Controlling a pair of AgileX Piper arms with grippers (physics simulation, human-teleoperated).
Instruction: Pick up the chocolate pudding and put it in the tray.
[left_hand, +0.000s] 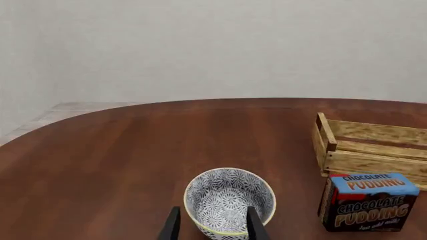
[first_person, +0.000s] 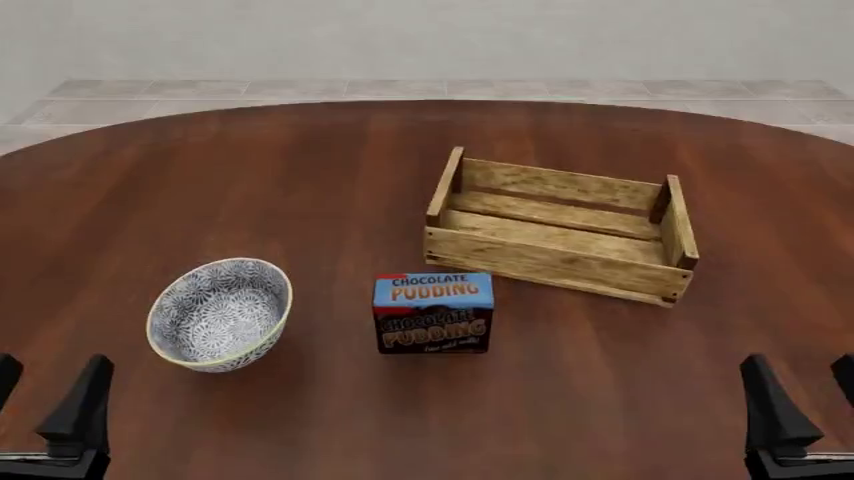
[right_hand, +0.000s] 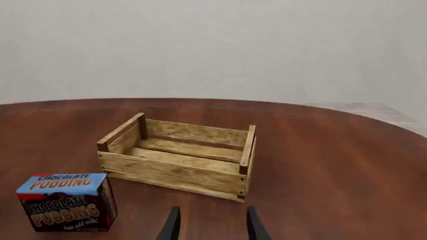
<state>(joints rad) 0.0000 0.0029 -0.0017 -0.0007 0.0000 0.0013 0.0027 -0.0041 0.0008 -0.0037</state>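
The pudding box (first_person: 433, 314) stands upright on the brown surface (first_person: 307, 180), near the middle of the front view, lettered front facing the arms. It is held by neither claw. The wooden tray (first_person: 561, 232) sits just beyond it and to the right, close to the box but not touching, with nothing inside. A patterned bowl (first_person: 219, 313) rests to the left of the box, well apart from the tray.

The left claw (first_person: 51, 412) is at the near left edge of the front view, its fingers spread, gripping nothing; in the left wrist view (left_hand: 213, 225) the bowl lies just ahead of it. The right claw (first_person: 797, 412) is at the near right edge, likewise spread and empty; in the right wrist view (right_hand: 212, 225) it faces the tray
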